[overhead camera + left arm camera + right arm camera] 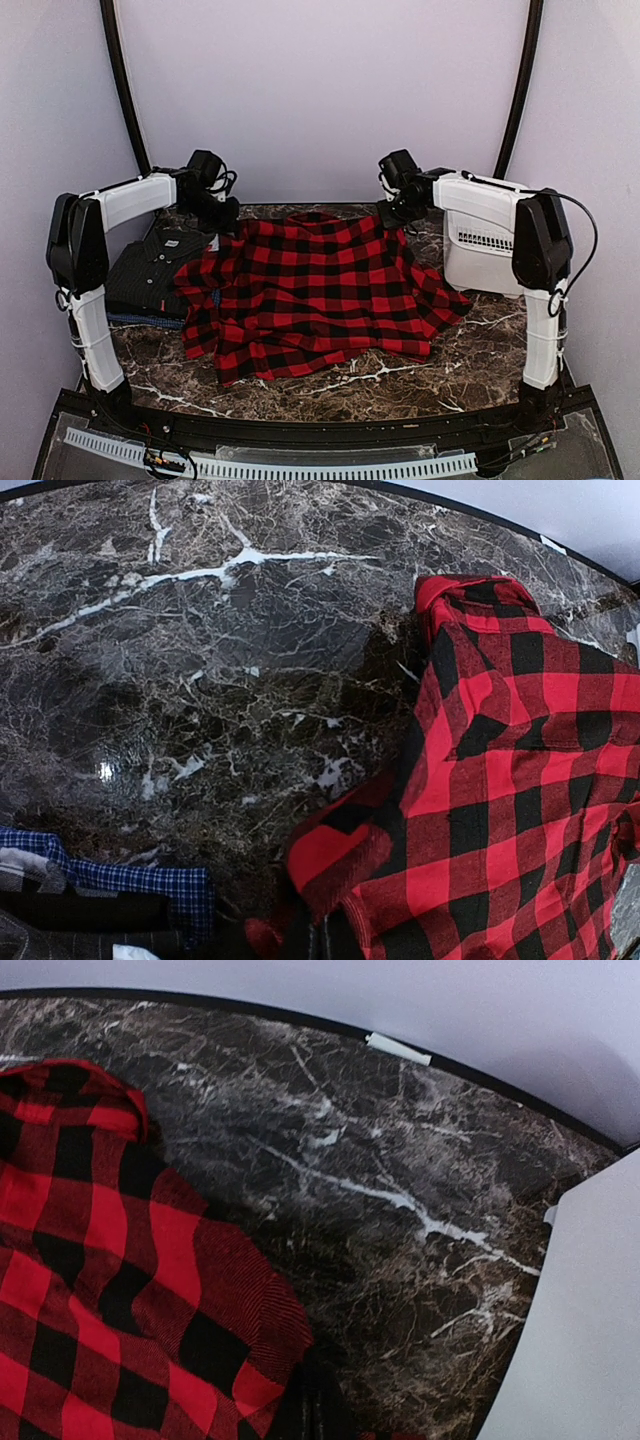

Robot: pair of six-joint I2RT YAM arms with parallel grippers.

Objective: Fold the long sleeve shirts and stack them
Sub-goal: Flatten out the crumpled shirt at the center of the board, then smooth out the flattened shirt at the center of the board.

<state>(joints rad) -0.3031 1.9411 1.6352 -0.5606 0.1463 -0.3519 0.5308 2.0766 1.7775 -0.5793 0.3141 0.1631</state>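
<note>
- The left tool (222,216) is clenching the far left corner of the checked shirt (320,290), and the right tool (396,212) is clenching its far right corner. The collar is lying between the two.
- From both tools the checked shirt is spreading towards the near edge of the dark marble counter (350,385). It is lying open and wrinkled, with one sleeve trailing out to the near right.
- Only the overhead view is showing the whole layout. The folded black shirt (155,262) is lying just outside and nearward of the left tool, touching the checked shirt's left edge. The blue shirt (140,318) is peeking out from under it.
- A white basket (480,262) is standing just outside the right tool, partly behind that arm.
- The left wrist view is adding close detail. The red-and-black cloth is bunching into a fold at the bottom edge, right at the tool. The blue shirt's fine check is showing to the tool's left, against the black cloth.
- The right wrist view is showing the shirt's edge running down into the dark tool at the bottom, with the basket's plain white wall close on the right.
- In both wrist views the tool's own tips are too dark to tell apart.
</note>
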